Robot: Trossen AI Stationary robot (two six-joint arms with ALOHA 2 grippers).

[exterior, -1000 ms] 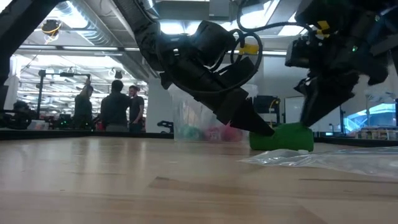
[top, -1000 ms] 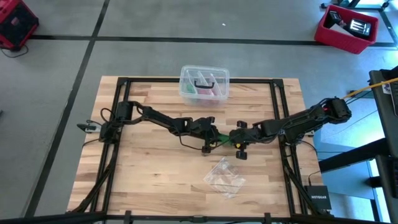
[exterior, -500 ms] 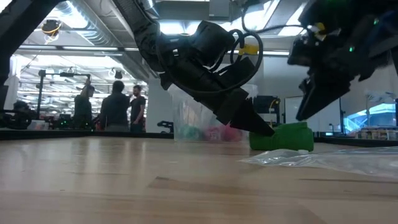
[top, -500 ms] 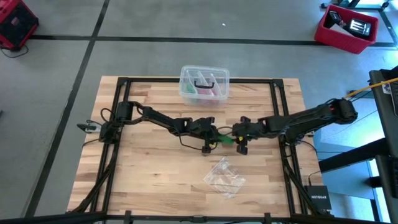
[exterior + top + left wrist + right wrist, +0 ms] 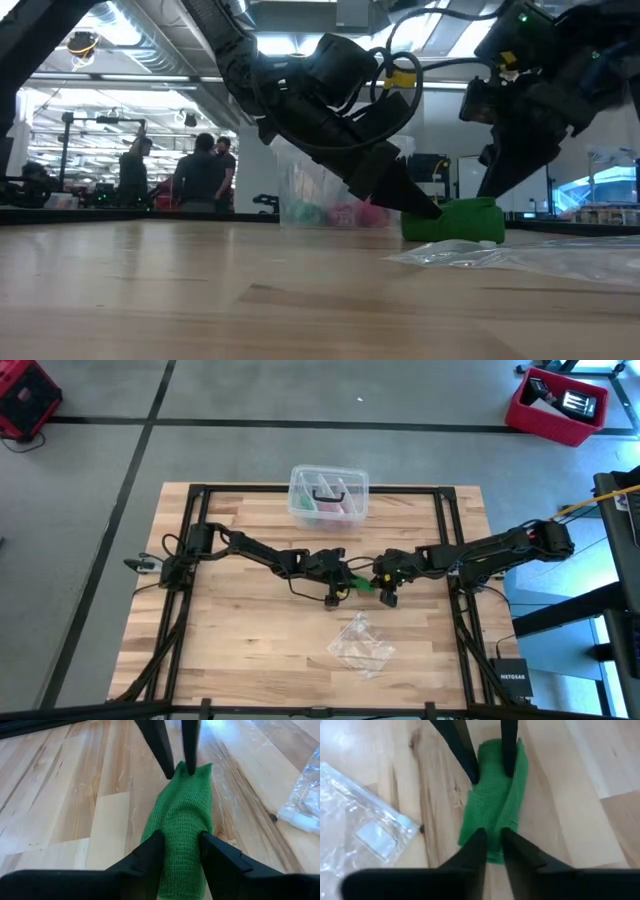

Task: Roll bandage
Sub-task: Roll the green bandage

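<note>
The bright green bandage (image 5: 362, 584) lies as a short, thick, flattened band on the wooden table at its middle. It shows low on the boards in the low view (image 5: 455, 222). My left gripper (image 5: 349, 580) comes from the table's left and is shut on the bandage's left end (image 5: 182, 815). My right gripper (image 5: 378, 582) comes from the table's right. Its fingers stand close together over the bandage's right end (image 5: 492, 800). The two grippers face each other along the band. My left gripper pinches the bandage's left end (image 5: 181, 845) between its two fingers, one on each long side. The fingers slant down from the table's left and lie along the band, which rests flat on the table. My right gripper has its fingertips (image 5: 170, 767) on the bandage's right end, where a small peak of fabric (image 5: 182, 766) rises between them. The fingers slant steeply down from the table's right. One layer or several, I cannot tell. The band stays on the table.
A clear plastic box (image 5: 329, 495) with pink and dark items stands at the table's far edge, behind the grippers. A crumpled clear plastic bag (image 5: 360, 645) lies on the near side of the bandage. People stand in the room beyond the table in the low view.
My right gripper has shifted a little toward the bandage and has rolled and tipped at the wrist, its arm swinging slightly. The bandage has stayed flat in the same place.
</note>
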